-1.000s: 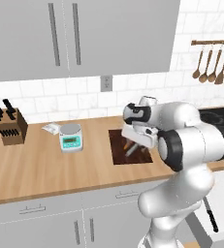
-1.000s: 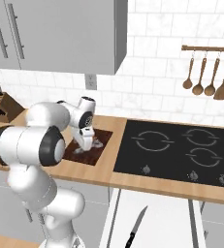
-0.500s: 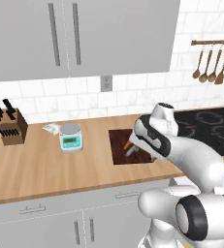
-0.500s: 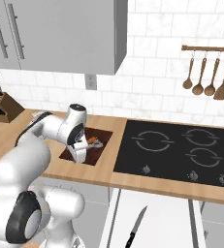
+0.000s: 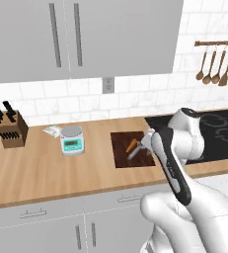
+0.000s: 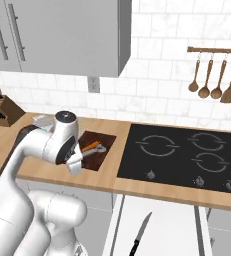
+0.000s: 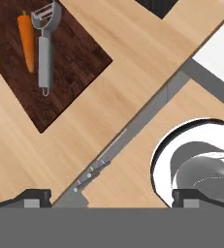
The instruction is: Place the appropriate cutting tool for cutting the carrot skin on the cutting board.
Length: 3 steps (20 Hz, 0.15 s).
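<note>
A grey peeler (image 7: 44, 46) lies flat on the dark cutting board (image 7: 79, 58), just beside the carrot (image 7: 28, 40), ready for peeling. The fingers (image 7: 32, 196) are spread open, empty.

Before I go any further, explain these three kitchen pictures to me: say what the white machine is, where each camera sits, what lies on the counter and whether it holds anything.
The white machine is a robot arm on a driving base, in a rendered kitchen. Two cameras ride on the base, behind the arm to its left and right. The third sits on the hand and looks along the gripper, whose dark fingertips stand wide apart with nothing between them.

On the wooden counter lies a dark cutting board. On it, side by side, are an orange carrot and a grey peeler, the cutting tool. Further left stand a white kitchen scale and a knife block. To the right is a black cooktop.
</note>
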{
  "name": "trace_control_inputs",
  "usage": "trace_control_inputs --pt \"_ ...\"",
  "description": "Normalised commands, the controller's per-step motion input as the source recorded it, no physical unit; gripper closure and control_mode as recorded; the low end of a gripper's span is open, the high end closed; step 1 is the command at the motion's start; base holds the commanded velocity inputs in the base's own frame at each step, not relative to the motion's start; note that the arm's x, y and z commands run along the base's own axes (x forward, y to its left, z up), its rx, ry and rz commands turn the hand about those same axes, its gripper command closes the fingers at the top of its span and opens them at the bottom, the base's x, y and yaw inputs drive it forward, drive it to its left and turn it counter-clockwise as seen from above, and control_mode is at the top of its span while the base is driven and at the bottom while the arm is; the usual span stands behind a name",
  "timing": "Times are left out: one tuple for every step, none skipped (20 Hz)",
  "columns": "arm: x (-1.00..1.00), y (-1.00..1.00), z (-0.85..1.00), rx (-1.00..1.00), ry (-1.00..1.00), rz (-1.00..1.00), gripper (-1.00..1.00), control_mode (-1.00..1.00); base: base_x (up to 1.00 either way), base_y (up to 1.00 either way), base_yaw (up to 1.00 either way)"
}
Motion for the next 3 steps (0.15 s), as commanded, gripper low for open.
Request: trace_control_inputs --pt "-0.22 -0.09 0.95 0.00 0.00 0.00 -1.00 -1.00 0.00 0.00 0.00" --pt "-0.19 -0.08 0.99 0.00 0.00 0.00 -1.00 -1.00 0.00 0.00 0.00" --pt "-0.14 -0.10 1.00 0.00 0.00 0.00 -1.00 -1.00 0.00 0.00 0.00"
